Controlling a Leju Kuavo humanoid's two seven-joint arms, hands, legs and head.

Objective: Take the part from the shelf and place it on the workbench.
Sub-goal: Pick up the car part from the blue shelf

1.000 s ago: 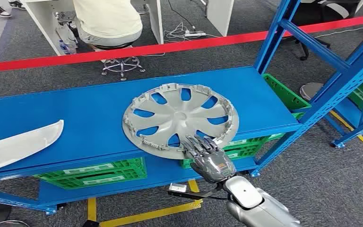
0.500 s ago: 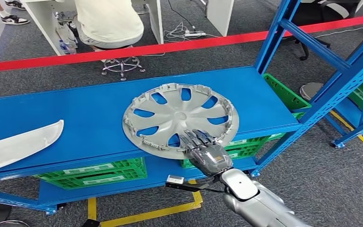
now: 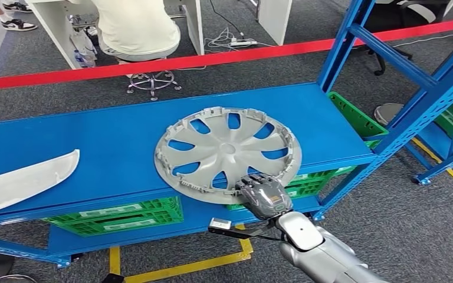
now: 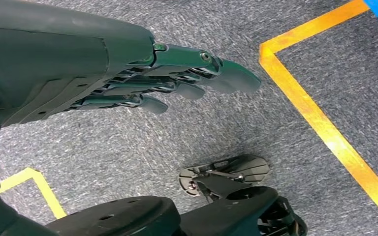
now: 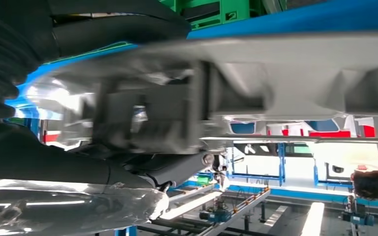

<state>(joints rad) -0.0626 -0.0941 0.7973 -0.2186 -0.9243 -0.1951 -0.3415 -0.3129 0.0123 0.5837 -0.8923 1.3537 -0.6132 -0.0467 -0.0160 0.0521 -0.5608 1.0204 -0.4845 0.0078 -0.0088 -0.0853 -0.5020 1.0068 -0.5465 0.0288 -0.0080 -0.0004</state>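
Observation:
A grey plastic wheel cover (image 3: pixel 230 150) lies flat on the blue shelf (image 3: pixel 106 141), its near rim hanging over the front edge. My right hand (image 3: pixel 262 194) grips that near rim, with the fingers curled over it from above. In the right wrist view the rim (image 5: pixel 285 73) runs blurred and very close between the parts of the right hand (image 5: pixel 54 162). My left hand (image 4: pixel 128 73) hangs over the grey carpet, its fingers stretched out and holding nothing.
A white curved panel (image 3: pixel 23 183) lies at the shelf's left end. Green crates (image 3: pixel 118 215) sit on the lower level, and another (image 3: pixel 354 115) stands at the right end. Blue uprights (image 3: pixel 413 112) rise on the right. Behind a red barrier tape (image 3: pixel 153 63), a person (image 3: pixel 133 26) sits on a stool.
My right hand's fingers, laid flat on the wheel cover before, have curled down over its near rim. The cover has shifted slightly toward the right and front.

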